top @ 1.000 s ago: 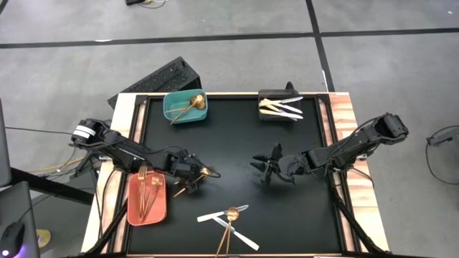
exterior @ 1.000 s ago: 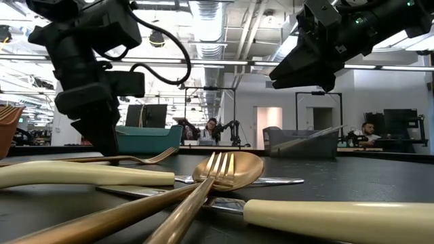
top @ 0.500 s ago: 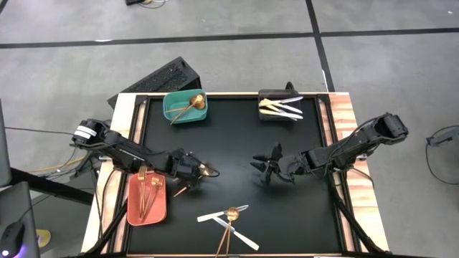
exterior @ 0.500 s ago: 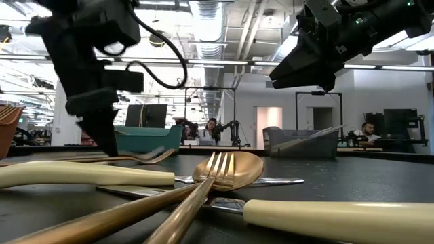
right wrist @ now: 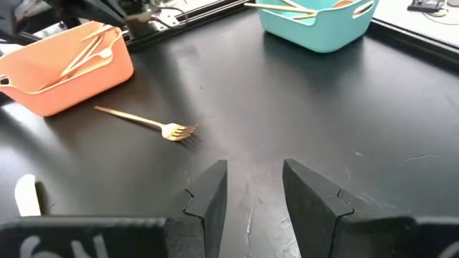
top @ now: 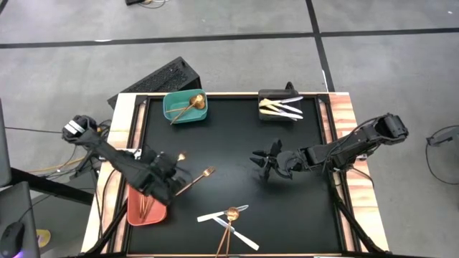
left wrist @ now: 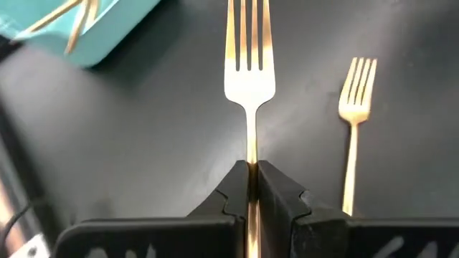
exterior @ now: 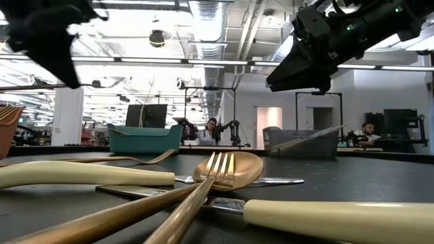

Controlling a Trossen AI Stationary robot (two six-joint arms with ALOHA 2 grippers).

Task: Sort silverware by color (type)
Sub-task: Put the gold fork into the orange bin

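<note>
The left gripper [left wrist: 252, 188] is pinching a gold fork [left wrist: 249, 79] by the thin neck of its handle, fingers [left wrist: 276, 195] pressed tight against both sides so the fork is pointing straight out ahead, tines forward; gripping the narrow stem rather than the broad head is probably what is keeping it from twisting. In the high view that gripper [top: 170, 180] is hanging over the near-left part of the black tabletop [top: 237, 143], right beside the salmon bin [top: 136, 209], which is already holding other gold forks, so the carried fork seems to be heading there to join its kind. A second gold fork [top: 195, 179] is lying flat on the tabletop just beside the gripper, apparently waiting for its own turn. The teal bin [top: 186, 107] at the far edge is holding gold spoons, and the black bin [top: 280, 105] next to it is holding white-handled knives, so each bin is collecting one type. Near the front edge a small heap is waiting unsorted: white-handled knives [top: 222, 213] crossing a gold spoon [top: 232, 213]. The right gripper [top: 267, 165] is hovering over the middle of the tabletop, its fingers [right wrist: 315, 192] spread apart and holding nothing, kept out of the left arm's way.
</note>
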